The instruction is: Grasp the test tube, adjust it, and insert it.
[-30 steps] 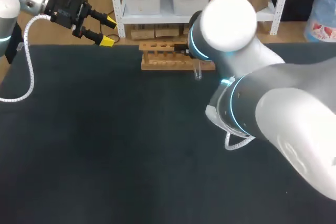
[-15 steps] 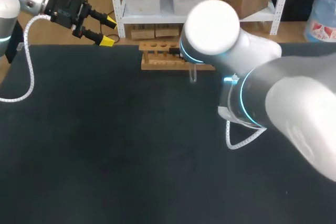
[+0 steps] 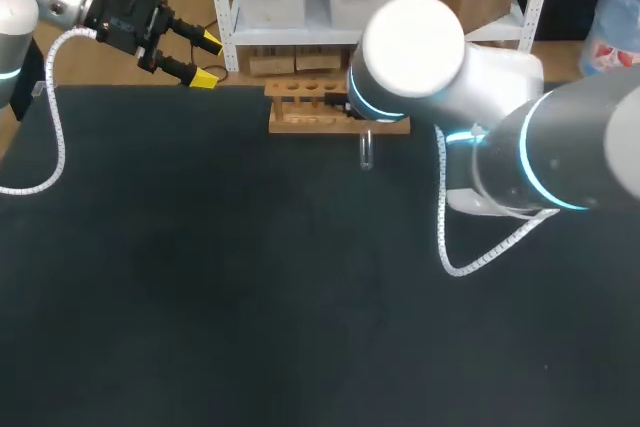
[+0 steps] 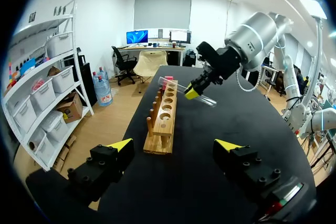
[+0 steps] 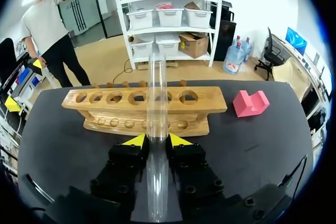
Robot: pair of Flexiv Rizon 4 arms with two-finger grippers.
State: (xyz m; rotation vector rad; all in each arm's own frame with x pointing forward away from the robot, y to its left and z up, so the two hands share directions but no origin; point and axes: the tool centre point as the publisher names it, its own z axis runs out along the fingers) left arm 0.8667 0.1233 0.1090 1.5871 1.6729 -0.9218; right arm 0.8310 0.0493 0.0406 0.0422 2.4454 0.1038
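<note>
The clear glass test tube (image 5: 156, 90) runs between the fingers of my right gripper (image 5: 157, 141), which is shut on it. The tube points out over the wooden rack (image 5: 142, 106) with its row of round holes. From the left wrist view the tube (image 4: 206, 99) hangs tilted above the rack (image 4: 163, 116) in my right gripper (image 4: 192, 93). In the head view only the tube's lower end (image 3: 366, 150) shows under my right arm, just in front of the rack (image 3: 300, 107). My left gripper (image 3: 205, 59) stands open at the table's far left, with nothing between its fingers.
A pink block (image 5: 250, 103) lies on the black table beside the rack's end. My right arm's big white elbow (image 3: 415, 42) hides the rack's right part in the head view. The dark tabletop (image 3: 250, 287) stretches in front of the rack.
My right arm has swung, its elbow shifting left and its forearm rising toward the right. The tube's end has moved a little left and nearer. My left arm has kept still.
</note>
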